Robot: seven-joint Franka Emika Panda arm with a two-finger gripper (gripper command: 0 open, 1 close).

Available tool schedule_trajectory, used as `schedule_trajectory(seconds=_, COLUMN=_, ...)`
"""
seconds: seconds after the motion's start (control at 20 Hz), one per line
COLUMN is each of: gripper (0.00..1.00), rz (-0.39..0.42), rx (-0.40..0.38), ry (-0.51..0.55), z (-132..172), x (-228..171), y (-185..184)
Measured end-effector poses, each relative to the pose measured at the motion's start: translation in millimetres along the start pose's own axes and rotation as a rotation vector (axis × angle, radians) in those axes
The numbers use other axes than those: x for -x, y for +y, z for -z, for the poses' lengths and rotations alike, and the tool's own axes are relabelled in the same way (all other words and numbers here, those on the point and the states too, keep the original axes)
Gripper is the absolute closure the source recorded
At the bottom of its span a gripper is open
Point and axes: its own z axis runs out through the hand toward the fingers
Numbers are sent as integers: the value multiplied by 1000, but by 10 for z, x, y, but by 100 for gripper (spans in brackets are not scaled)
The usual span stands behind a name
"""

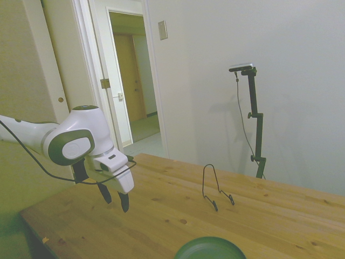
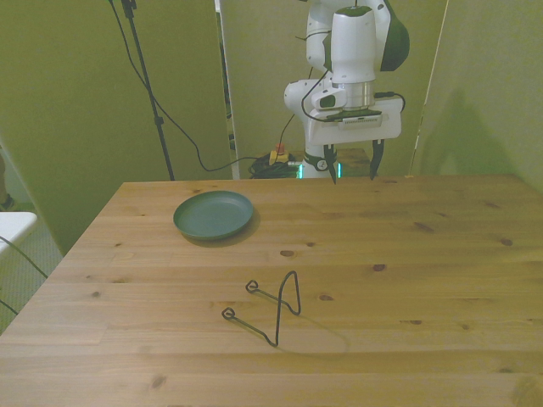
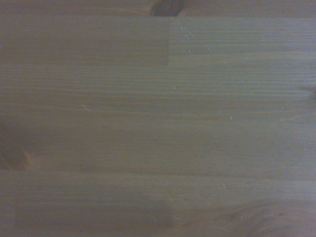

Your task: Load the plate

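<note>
Gripper (image 2: pixel 354 164) above table's (image 2: pixel 424 254) far edge, fingers spread apart, holding nothing. Plate (image 2: pixel 214 214) flat on table, well apart from gripper, beyond upright wire stand (image 2: pixel 276 307), toward front view's left.

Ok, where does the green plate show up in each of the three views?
Side view: the plate is at the bottom edge, partly cut off.
Front view: it lies flat on the table's far part, toward the front view's left.
Wrist view: not in it, only bare wood.
Shared landmark: the black wire stand, standing apart from the plate.
</note>
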Motion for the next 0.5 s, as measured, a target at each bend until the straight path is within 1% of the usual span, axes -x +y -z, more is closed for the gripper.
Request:
schedule_trajectory(seconds=0.1, gripper=0, rz=-4, rx=2, ry=1, z=-7, x=-7, y=3)
schedule_trajectory(seconds=0.35, gripper=0, rz=-70, rx=105, ry=47, z=70, x=-253, y=255)
schedule_trajectory(seconds=0.5, gripper=0, rz=-102, rx=148, ry=68, z=167, x=-464, y=478)
